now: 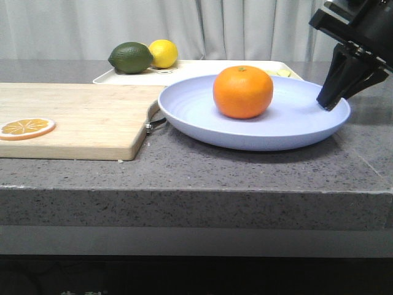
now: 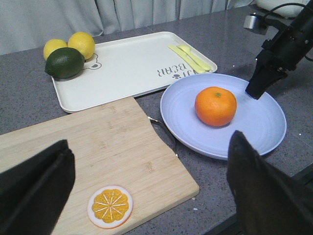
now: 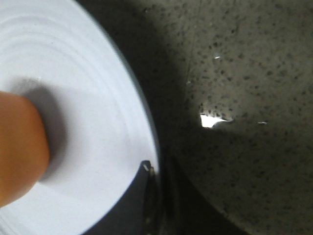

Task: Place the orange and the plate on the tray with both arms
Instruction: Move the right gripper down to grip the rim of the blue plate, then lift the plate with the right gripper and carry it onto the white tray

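The orange (image 1: 243, 92) sits upright in the middle of the lavender-blue plate (image 1: 295, 126), which rests on the grey counter just in front of the cream tray (image 1: 196, 66). My right gripper (image 1: 328, 103) comes down from the upper right and is shut on the plate's right rim. The right wrist view shows one finger (image 3: 139, 196) inside the plate (image 3: 98, 98) and the other outside, with the orange (image 3: 19, 147) close by. My left gripper (image 2: 149, 144) hovers open over the cutting board, holding nothing, with the orange (image 2: 215, 105), plate (image 2: 259, 122) and tray (image 2: 127, 68) beyond it.
A wooden cutting board (image 1: 80, 117) with a metal handle lies left of the plate, with an orange slice (image 1: 27, 128) on it. On the tray lie a lime (image 2: 64, 62), two lemons (image 2: 81, 45) and yellow cutlery (image 2: 188, 57). The counter's front edge (image 1: 196, 192) is near.
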Controlling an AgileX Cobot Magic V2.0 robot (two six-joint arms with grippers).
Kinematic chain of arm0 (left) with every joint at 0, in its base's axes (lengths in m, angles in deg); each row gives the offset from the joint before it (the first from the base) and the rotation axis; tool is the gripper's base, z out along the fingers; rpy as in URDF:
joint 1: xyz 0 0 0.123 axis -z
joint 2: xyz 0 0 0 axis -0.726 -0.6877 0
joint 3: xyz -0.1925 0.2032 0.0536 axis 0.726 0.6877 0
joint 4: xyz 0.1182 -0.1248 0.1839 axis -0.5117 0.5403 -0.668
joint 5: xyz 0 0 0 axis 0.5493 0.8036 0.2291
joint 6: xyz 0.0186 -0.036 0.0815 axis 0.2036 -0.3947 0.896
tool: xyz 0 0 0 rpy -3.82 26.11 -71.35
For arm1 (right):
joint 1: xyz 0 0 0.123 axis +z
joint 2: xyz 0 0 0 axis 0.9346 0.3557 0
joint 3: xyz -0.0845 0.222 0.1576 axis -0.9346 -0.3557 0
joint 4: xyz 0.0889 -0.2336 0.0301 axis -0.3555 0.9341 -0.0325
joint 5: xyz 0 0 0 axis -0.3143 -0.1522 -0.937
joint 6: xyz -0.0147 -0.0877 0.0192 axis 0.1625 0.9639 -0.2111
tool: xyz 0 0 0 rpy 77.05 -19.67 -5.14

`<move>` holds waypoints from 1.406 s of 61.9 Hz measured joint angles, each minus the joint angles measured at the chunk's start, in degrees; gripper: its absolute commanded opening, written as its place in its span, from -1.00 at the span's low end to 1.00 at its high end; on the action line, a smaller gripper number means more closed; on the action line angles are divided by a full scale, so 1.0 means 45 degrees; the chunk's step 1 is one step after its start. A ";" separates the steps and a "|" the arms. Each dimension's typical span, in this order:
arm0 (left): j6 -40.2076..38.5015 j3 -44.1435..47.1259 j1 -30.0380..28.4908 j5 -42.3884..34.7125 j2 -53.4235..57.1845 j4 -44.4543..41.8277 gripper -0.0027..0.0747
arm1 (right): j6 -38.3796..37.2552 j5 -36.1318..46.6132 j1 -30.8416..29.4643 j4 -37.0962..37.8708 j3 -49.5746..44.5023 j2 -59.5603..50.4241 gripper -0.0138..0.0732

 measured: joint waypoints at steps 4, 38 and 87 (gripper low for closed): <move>0.0000 0.0000 0.0000 0.0000 0.0000 0.0000 0.64 | 0.0000 -0.0030 0.0000 0.0000 0.0000 0.0000 -0.84; 0.0000 0.0000 0.0000 -0.0009 0.0000 0.0000 0.64 | -0.0921 -0.1357 0.0000 0.0400 0.2827 0.0068 -0.82; 0.0000 0.0000 0.0000 -0.0029 0.0000 0.0000 0.64 | -0.3641 0.1217 0.0000 -0.1452 0.6249 0.2689 -0.82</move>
